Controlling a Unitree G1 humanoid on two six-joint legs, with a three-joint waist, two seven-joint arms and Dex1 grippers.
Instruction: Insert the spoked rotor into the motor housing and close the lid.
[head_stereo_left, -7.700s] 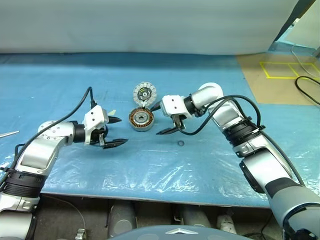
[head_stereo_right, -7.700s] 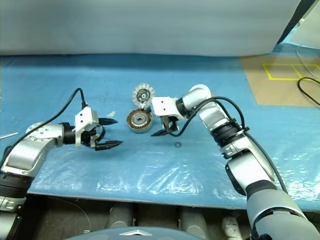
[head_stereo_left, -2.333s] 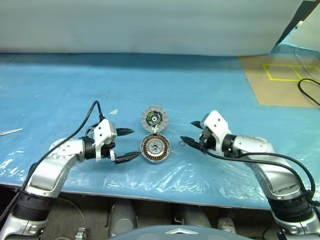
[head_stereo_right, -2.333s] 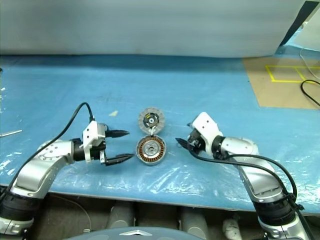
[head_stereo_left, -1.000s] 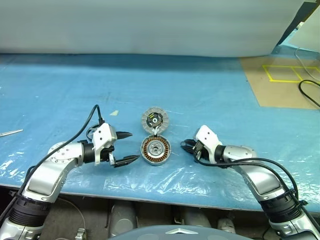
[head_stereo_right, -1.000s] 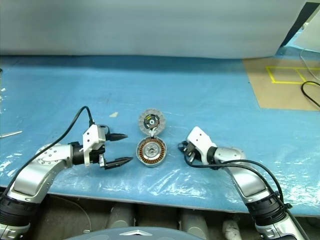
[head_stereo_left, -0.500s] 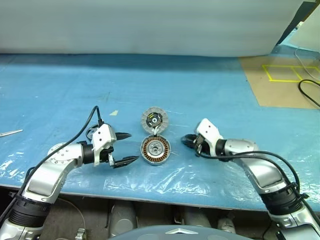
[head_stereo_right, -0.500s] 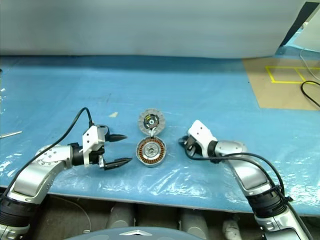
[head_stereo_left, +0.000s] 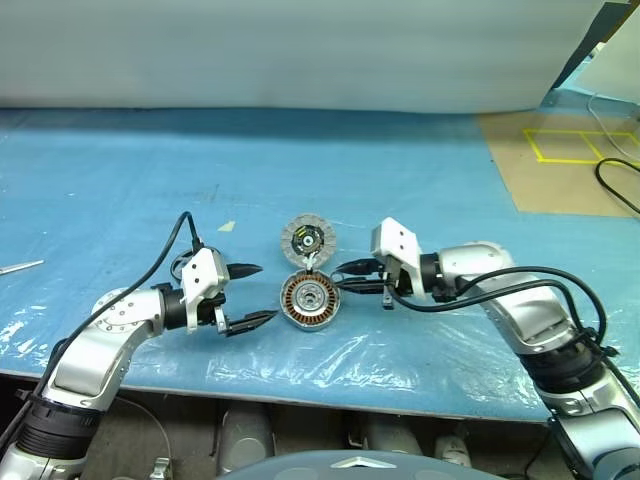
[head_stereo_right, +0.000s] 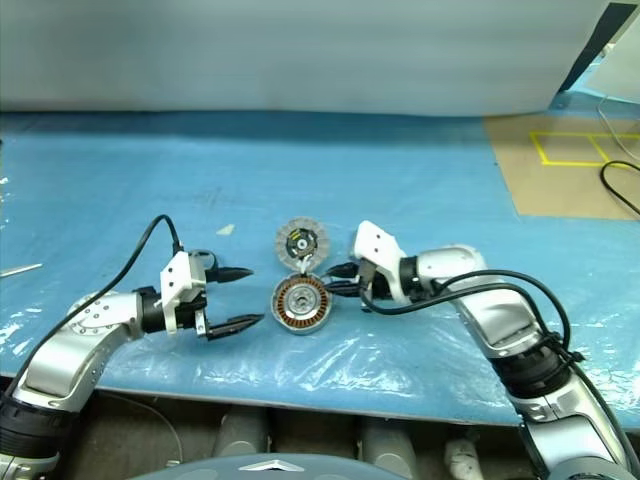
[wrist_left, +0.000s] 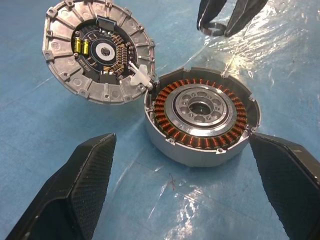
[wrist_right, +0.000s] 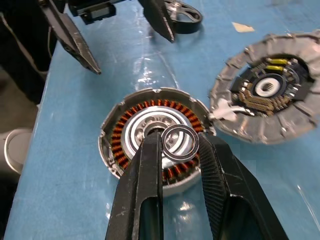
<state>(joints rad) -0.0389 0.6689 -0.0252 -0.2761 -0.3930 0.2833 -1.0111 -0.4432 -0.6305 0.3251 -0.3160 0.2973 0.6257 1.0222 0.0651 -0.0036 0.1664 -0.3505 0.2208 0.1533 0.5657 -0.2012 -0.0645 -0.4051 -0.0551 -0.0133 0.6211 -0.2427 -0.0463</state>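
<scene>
Blue mat (head_stereo_left: 120, 170) covers the bench. A clear plastic sheet (head_stereo_left: 400, 350) lies wrinkled over its near part. Bare tan surface with yellow tape squares (head_stereo_left: 560, 150) off the far right corner.

Left gripper (head_stereo_left: 268, 292): to the left of the housing, pointing at it, fingers spread wide with nothing between them. One fingertip is near the housing's left rim, not touching.

Right gripper (head_stereo_left: 340, 278): comes in from the right, pointing left. Fingers are clamped on a thin metal ring (wrist_right: 180, 142). In the left wrist view the ring (wrist_left: 212, 29) hangs between the two tips just past the housing's rim, clear of the mat. In the right wrist view it lines up over the hub. Cannot tell whether it is over the cup or just outside it.

Housing (head_stereo_left: 310, 298): sits flat on the mat between the two grippers, open side up. Copper windings ring the silver hub; cup is empty.

Lid (head_stereo_left: 308, 239): swung fully open, lying on the mat just beyond the housing, segmented face with dark centre up. It joins the housing's far rim by a small white hinge piece (wrist_left: 140, 77).

Rotor (wrist_right: 182, 12): flat on the mat behind the left gripper, well apart from the housing, touched by neither gripper. Dark rim, spokes visible.

Small pale scrap (head_stereo_left: 228, 226) on the mat, left of the lid.
</scene>
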